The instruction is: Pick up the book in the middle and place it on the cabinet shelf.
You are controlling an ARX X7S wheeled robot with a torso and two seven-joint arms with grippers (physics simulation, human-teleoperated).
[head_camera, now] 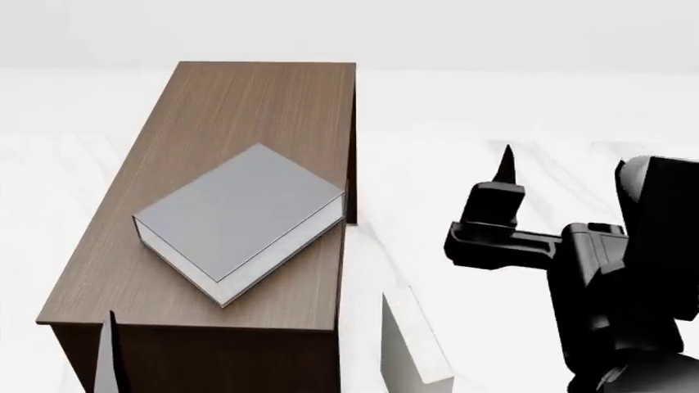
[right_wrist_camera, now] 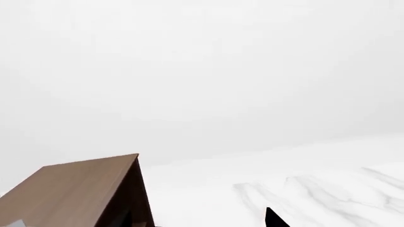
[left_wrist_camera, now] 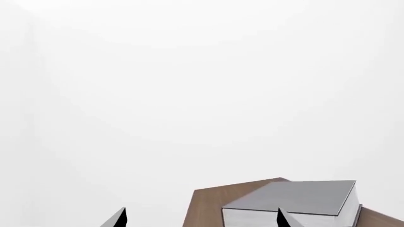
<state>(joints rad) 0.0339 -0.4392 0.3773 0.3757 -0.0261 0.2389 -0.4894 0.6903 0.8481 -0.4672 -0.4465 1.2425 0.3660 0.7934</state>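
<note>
Dark grey book flat on the lighter-brown top of the cabinet shelf, left half of the head view, turned at an angle to the cabinet's edges so that one corner points toward the far end and another toward the near edge; white page edges showing along the two sides facing the camera. Right-hand corner of the book reaching the cabinet's right edge, roughly level with it. Cabinet running from lower left up toward the top centre of the frame, dark wood-grain side panels visible at the bottom and along the right. Just right of the cabinet's near corner, bottom centre, an off-white book standing tilted on the white marbled floor, only partly in frame. Right gripper at centre right of the head view, well apart from the cabinet and holding nothing; one dark pointed finger sticking upward, the other not made out, so how far the jaws stand apart cannot be told. Left gripper seen in the left wrist view as two dark tips at the bottom edge, spread wide with nothing between them; one tip overlapping the book's white pages in the frame, contact not clear. In the head view, a thin dark fingertip of the left gripper at lower left, in front of the cabinet's near side.
</note>
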